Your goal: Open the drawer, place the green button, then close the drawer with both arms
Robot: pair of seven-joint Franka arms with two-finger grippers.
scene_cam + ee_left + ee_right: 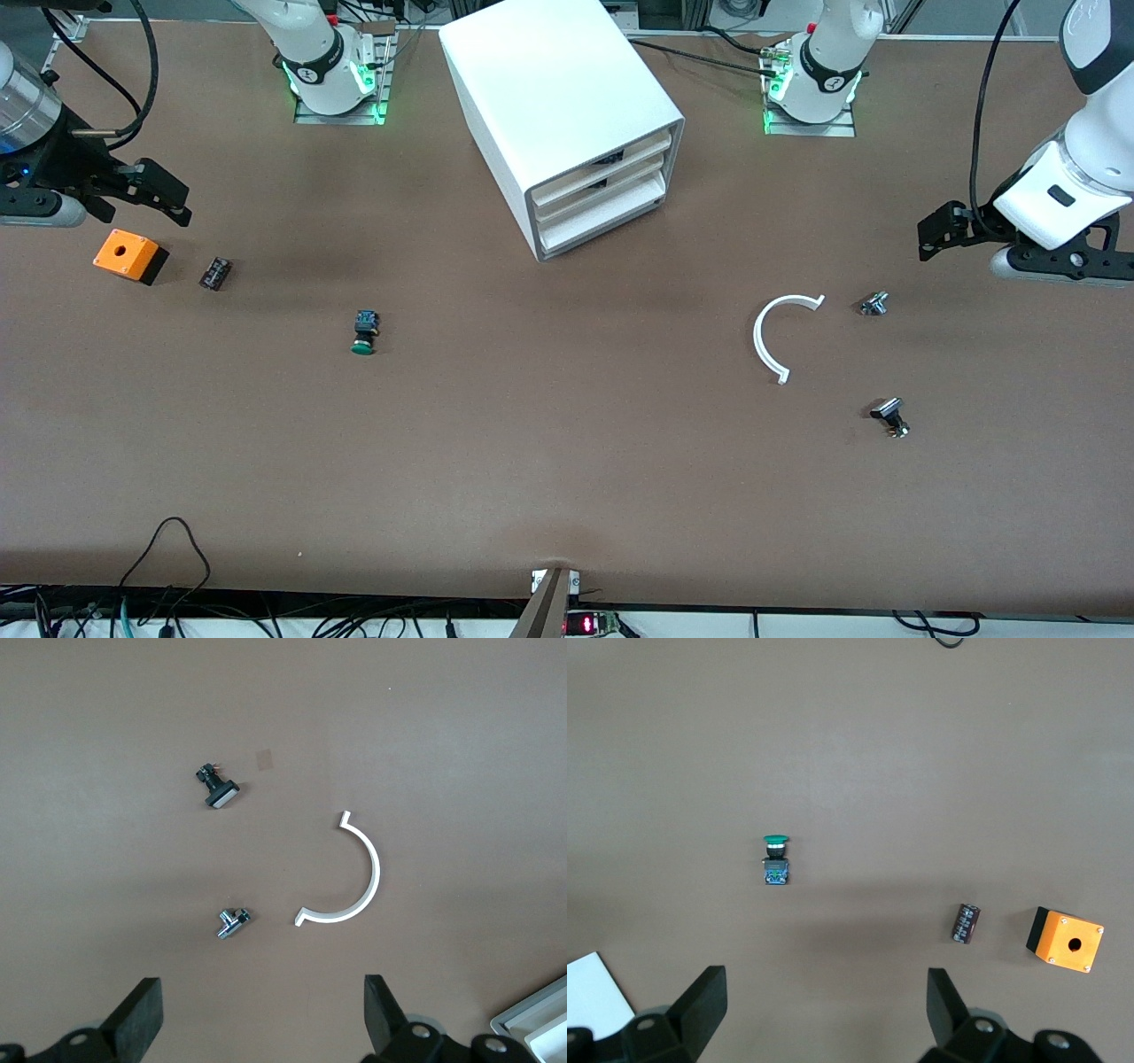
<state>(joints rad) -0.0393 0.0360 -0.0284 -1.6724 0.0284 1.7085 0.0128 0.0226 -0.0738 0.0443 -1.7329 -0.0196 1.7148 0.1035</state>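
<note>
The white cabinet (558,97) stands mid-table near the arm bases; its lowest drawer (602,220) looks shut. The green-capped button (364,332) lies on its side on the table, nearer the front camera than the cabinet and toward the right arm's end; the right wrist view shows it too (775,859). My right gripper (164,197) hangs open and empty above the table near the orange box; its wrist view shows it open as well (824,1001). My left gripper (935,235) hangs open and empty at the left arm's end, also open in its wrist view (263,1010).
An orange box with a hole (130,255) and a small dark cylinder (215,273) lie near the right gripper. A white curved strip (775,337) and two black-and-silver knobs (873,304) (890,416) lie toward the left arm's end. Cables run along the table's front edge.
</note>
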